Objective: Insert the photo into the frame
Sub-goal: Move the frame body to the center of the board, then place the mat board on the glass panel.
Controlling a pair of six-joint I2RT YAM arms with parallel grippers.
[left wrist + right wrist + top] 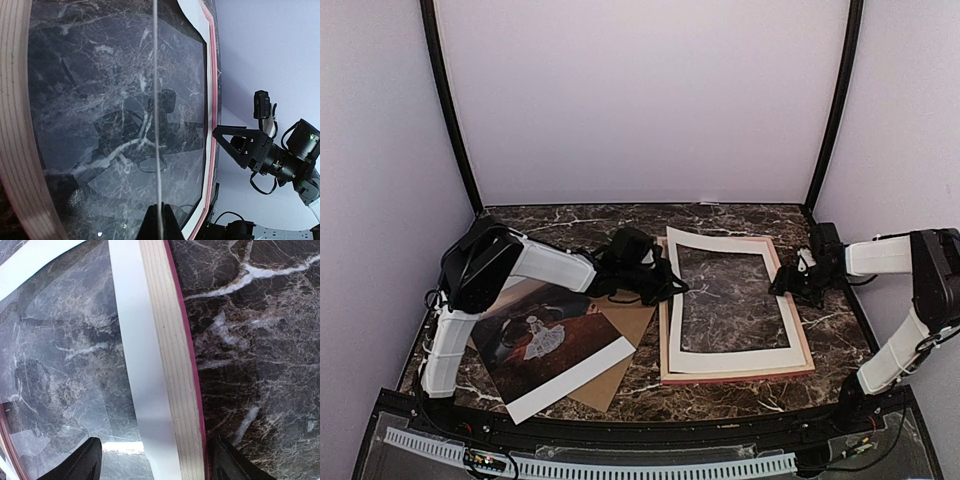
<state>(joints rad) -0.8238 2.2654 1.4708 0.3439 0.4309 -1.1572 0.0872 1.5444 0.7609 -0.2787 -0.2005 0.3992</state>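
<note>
At left rail of frame (735, 376): left gripper (663, 289), jaws seemingly nipped on thin sheet (156, 100); right gripper (788, 286), jaws wide astride right rail. Advised: lower sheet flat into frame and let go, then fetch photo (535, 340).

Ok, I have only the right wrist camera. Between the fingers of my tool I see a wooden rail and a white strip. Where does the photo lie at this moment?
Observer: The photo lies face up, partly on the cardboard board, to the left of the frame and not inside it.
Operator: And where is the left tool?
Observer: The left tool is at the frame's left rail, directly across from the right tool.
</note>
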